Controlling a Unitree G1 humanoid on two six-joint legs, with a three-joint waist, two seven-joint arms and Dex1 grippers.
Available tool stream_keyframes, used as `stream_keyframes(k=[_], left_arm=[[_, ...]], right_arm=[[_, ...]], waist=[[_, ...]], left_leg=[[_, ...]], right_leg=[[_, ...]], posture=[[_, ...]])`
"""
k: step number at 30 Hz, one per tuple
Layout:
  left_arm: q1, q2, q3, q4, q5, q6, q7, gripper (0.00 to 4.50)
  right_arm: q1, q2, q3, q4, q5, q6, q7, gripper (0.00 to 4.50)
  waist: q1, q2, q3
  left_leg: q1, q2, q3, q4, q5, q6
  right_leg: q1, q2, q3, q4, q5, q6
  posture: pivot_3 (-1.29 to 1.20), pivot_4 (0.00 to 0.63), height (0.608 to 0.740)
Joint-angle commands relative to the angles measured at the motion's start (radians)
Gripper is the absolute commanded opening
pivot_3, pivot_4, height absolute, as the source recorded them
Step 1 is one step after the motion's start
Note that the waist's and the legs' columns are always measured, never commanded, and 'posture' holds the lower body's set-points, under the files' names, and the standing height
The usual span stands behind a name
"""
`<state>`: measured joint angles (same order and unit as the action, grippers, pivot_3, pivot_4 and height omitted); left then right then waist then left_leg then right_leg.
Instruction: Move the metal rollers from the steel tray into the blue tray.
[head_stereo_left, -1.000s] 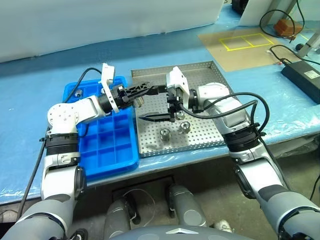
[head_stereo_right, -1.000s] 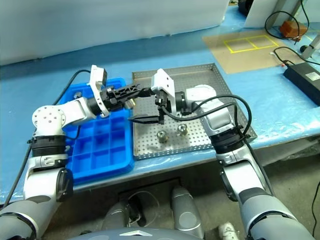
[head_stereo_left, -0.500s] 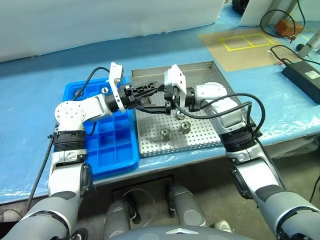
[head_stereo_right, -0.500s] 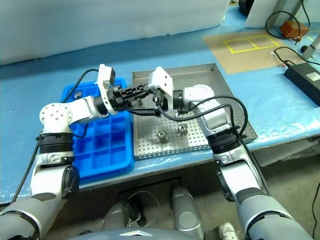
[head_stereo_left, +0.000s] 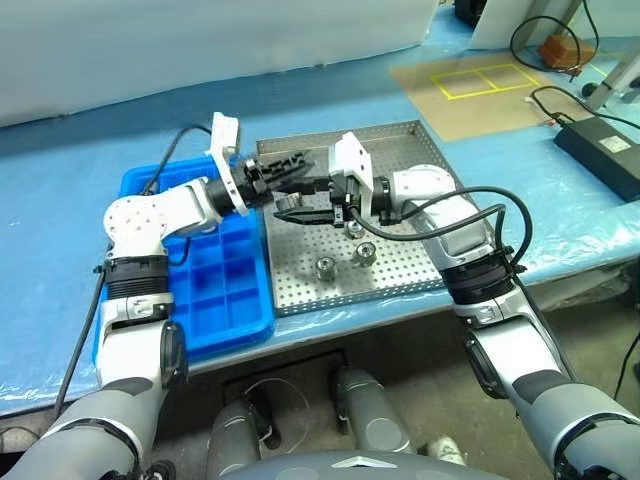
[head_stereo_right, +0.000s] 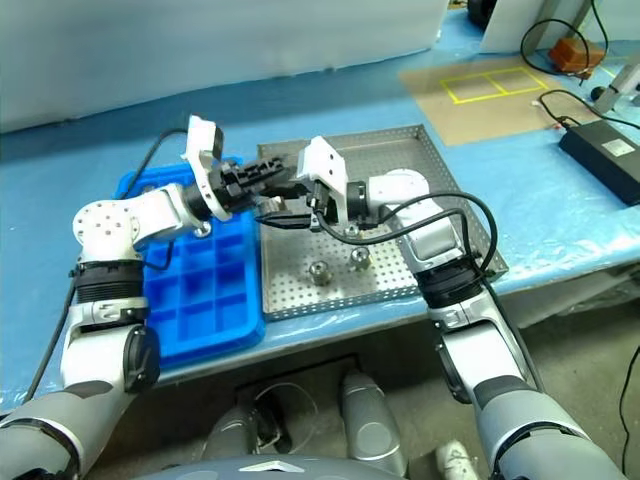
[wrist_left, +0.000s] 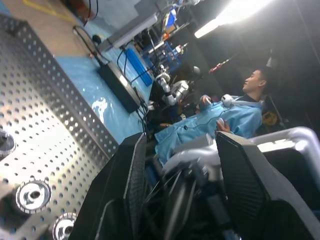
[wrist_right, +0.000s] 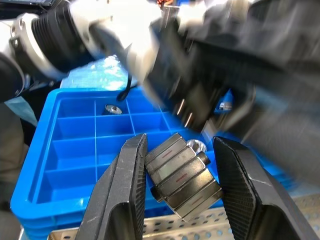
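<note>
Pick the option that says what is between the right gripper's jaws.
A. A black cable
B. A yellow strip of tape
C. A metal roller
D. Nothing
C: in the right wrist view, a metal roller sits clamped between the jaws of the right gripper, with the blue tray behind it.

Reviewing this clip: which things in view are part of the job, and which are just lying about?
Job: steel tray; blue tray; loose rollers on the steel tray; held roller between the right gripper's fingers; left gripper close by.
Lying about: black power brick; cables; yellow-taped board; person in a blue coat.
</note>
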<state>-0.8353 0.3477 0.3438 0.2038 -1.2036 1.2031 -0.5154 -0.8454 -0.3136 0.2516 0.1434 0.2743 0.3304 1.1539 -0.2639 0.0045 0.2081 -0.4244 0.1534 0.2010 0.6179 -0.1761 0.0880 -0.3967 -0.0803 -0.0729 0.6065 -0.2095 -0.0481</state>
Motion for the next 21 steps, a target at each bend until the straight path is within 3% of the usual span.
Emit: stream_keyframes(k=[1,5,10,16,21], left_arm=[[-0.014,0.074,0.054,-0.071,0.003,-0.045,-0.009,2.3],[0.044,0.159,0.018,-0.14,0.058,-0.066,-0.053,2.3],[0.235,0.259,-0.187,-0.342,0.293,-0.226,-0.152,2.3],[0.311,0.233,-0.33,-0.358,0.503,-0.414,-0.18,2.3],[0.31,0.192,-0.323,-0.299,0.52,-0.439,-0.206,2.3]], right_arm=[[-0.003,-0.012,-0.009,-0.03,0.006,0.001,0.001,1.66],[-0.002,-0.018,-0.009,-0.027,0.004,-0.002,-0.001,1.66],[-0.02,0.013,-0.004,0.042,-0.042,-0.051,-0.054,1.66],[-0.045,0.102,0.022,0.192,-0.179,-0.16,-0.232,1.66],[-0.046,0.117,0.001,0.184,-0.161,-0.148,-0.221,1.66]], waist=[[-0.003,0.0,0.0],[-0.001,0.0,0.0],[0.004,0.0,0.0],[0.005,-0.001,0.0],[0.002,-0.001,0.0]], left_leg=[[0.0,0.0,0.0,0.0,0.0,0.0],[0.0,0.0,0.0,-0.001,0.0,0.0],[0.0,0.0,0.0,-0.002,0.0,0.0],[0.0,0.0,0.0,-0.001,-0.001,-0.005],[-0.001,0.0,0.0,-0.002,-0.001,-0.005]], right_leg=[[0.0,0.0,0.0,0.0,0.0,0.0],[-0.001,0.0,0.0,0.0,0.0,0.0],[-0.001,0.0,0.0,-0.001,0.0,0.0],[0.0,-0.001,0.0,0.0,0.0,0.0],[-0.001,0.0,0.0,0.001,0.0,0.0]], posture=[[-0.69,0.15,0.74],[-0.68,0.15,0.74],[-0.66,0.15,0.74],[-0.64,0.15,0.74],[-0.64,0.15,0.74]])
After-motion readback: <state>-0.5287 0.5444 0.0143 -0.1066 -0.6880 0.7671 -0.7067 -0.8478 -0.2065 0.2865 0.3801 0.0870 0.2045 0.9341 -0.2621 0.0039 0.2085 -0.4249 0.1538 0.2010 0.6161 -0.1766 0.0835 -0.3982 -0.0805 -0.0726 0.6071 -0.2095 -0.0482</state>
